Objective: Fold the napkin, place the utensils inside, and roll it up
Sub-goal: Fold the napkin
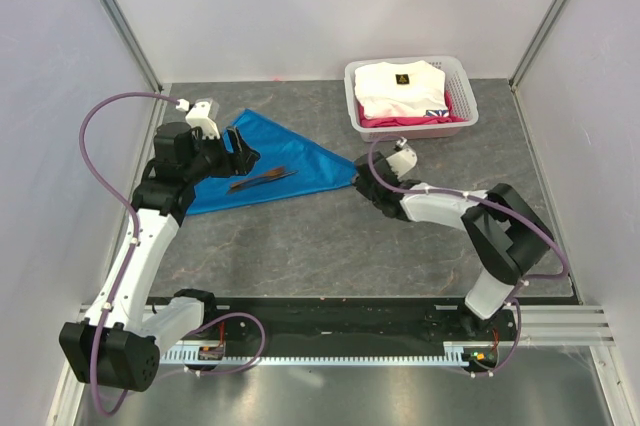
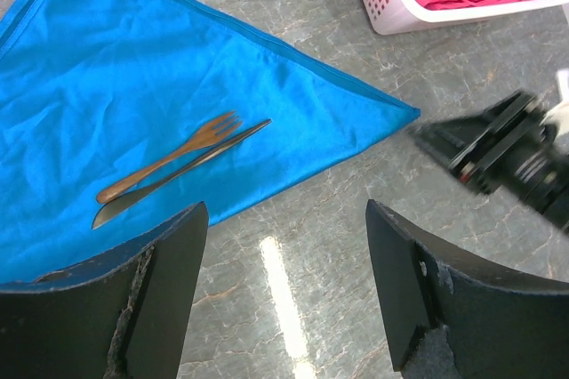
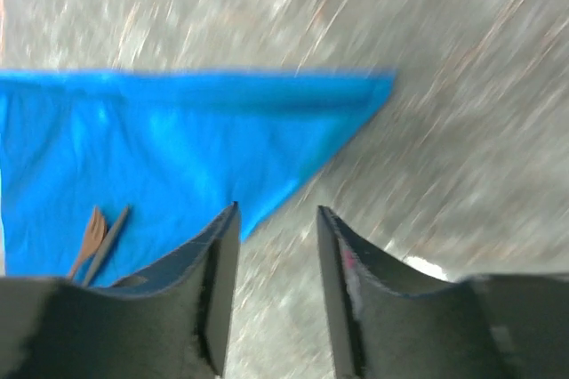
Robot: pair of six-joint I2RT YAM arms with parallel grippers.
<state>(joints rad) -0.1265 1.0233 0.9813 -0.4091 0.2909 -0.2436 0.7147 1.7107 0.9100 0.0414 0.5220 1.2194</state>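
The bright blue folded cloth napkin lies flat, slim brown fork and dark knife loose on it, so the left gripper or right gripper (jaws of both apart, empty) tugging the thin cloth could spill them.

We see the left arm rise from its base at the near left and lean toward the far side, with the elbow bent, so that the left gripper points to the right. Its fingers stand wide apart and are empty. The right arm goes up from the near right, folds at the elbow and stretches to the left, low over the tabletop. The right gripper points left; its fingers are parted by a narrower gap, also empty. The two grippers are near each other but do not touch.
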